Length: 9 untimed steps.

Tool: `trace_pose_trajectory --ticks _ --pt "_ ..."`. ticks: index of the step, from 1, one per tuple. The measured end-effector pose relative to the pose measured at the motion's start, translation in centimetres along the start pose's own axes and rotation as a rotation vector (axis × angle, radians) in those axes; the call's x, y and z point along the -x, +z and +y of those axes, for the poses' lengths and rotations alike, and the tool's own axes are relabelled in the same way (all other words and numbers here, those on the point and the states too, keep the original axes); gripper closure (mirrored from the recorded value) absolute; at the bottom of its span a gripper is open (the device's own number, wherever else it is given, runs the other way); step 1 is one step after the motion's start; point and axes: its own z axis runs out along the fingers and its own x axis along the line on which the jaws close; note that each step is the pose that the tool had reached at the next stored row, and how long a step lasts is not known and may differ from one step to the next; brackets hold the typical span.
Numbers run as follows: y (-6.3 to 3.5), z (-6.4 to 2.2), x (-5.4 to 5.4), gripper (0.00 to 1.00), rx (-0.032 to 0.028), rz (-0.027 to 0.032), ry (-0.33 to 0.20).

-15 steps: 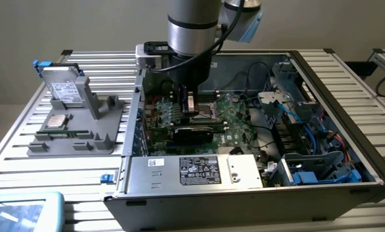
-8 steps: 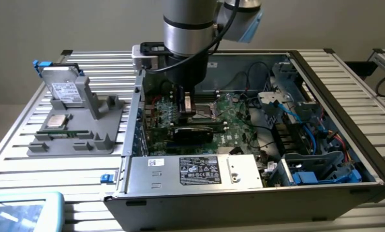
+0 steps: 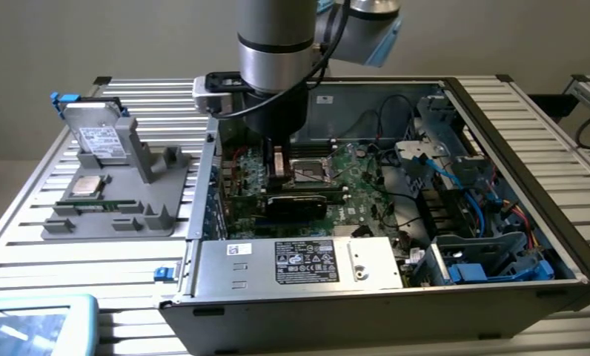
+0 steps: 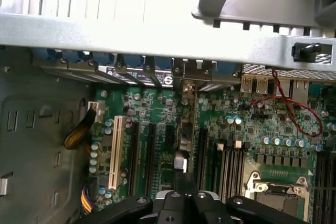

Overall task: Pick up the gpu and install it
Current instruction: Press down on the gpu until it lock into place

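Arm reaching down into the open case [image 3: 562, 245].
The gpu [image 3: 297, 205] stands on edge on the motherboard [image 4: 252, 124], seen thin in the wrist view [image 4: 181, 153]; the gripper [image 4: 185, 195] pinches its top edge just beside the CPU socket [image 3: 308, 171].

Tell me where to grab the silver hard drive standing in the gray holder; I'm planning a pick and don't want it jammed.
Probably best to grip the hard drive by its free upper part, pinching across its thin thickness and coming down from above along its lean. Its lower end sits in the gray holder, so the top is the part left open.
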Motion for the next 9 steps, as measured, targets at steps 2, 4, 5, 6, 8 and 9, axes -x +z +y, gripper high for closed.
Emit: trace_pose_trajectory --ticks 2,4,5,6,8,9 --pt "0.32 0.26 0.1 0.89 -0.0004 0.0004 0.002" --pt "0.61 0.32 0.2 0.89 -0.0013 0.0005 0.004" --pt "0.76 0.35 0.3 0.89 -0.0018 0.0005 0.005" --pt "0.92 0.41 0.4 0.89 -0.0021 0.0004 0.006" --pt "1.22 0.59 0.6 0.89 -0.003 0.0005 0.008" --pt "1.34 0.66 0.7 0.89 -0.0035 0.0006 0.008"
